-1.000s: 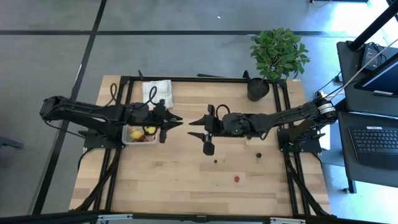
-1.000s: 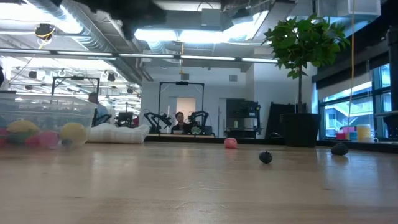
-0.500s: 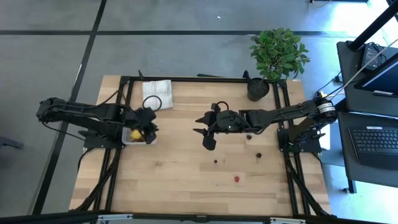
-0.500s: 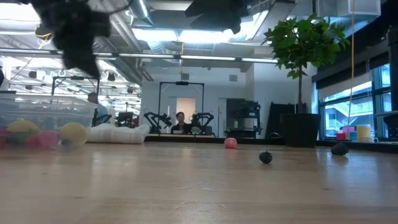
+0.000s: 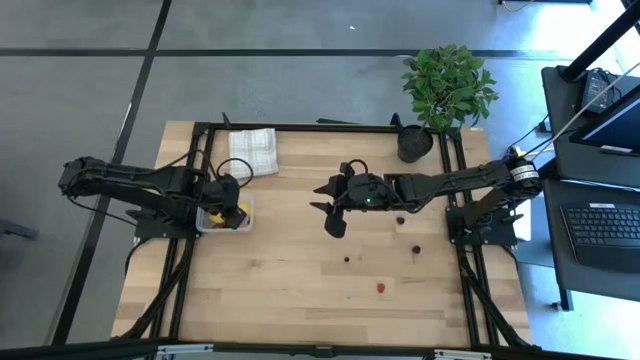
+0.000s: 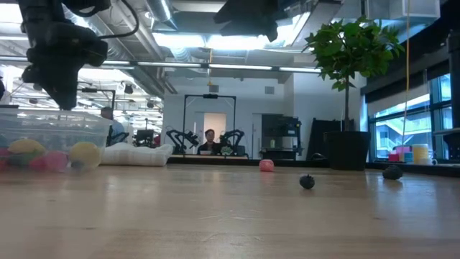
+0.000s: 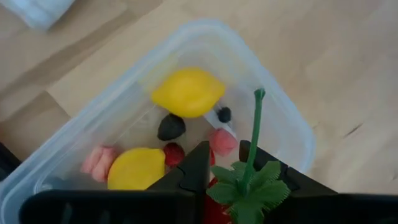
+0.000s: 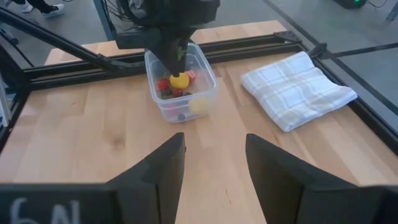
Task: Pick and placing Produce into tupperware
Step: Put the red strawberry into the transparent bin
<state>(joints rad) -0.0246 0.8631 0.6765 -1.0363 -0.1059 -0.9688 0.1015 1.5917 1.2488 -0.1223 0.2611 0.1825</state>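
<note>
The clear tupperware (image 7: pixel 283 106) stands near the table's left edge and holds two yellow lemons (image 7: pixel 186 92), dark cherries and pink pieces. Straight above the tupperware (image 5: pixel 240 222), my left gripper (image 7: pixel 224 155) points down, shut on a red strawberry (image 7: pixel 249 186) with a green cap and stem. In the low view it hangs (image 6: pixel 57 72) just above the rim. My right gripper (image 5: pixel 325 205) hovers open at mid-table, high up and facing the tupperware (image 8: pixel 186 93). Loose produce lies on the boards: a red piece (image 5: pixel 381 287) and dark ones (image 5: pixel 347 260), (image 5: pixel 417 251). My left gripper pinches the strawberry's red body (image 7: pixel 214 202) between its two fingers, just behind the green cap. The fingers come from above, pointing steeply down. The strawberry is lifted clear over the tupperware's inside, and its cap and stem (image 7: pixel 256 124) stick out past the fingertips.
A folded checked white cloth (image 5: pixel 253 152) lies at the far left, behind the tupperware. A potted plant (image 5: pixel 445 90) stands at the far right corner. Black frame rails (image 5: pixel 300 127) run along the table's edges. Bare boards stretch along the near side.
My left gripper has drawn back toward the table's left edge from mid-table to above the tupperware. It has tipped from level to pointing down and sunk a good way, carrying the strawberry along. My right gripper has tipped slightly downward.
</note>
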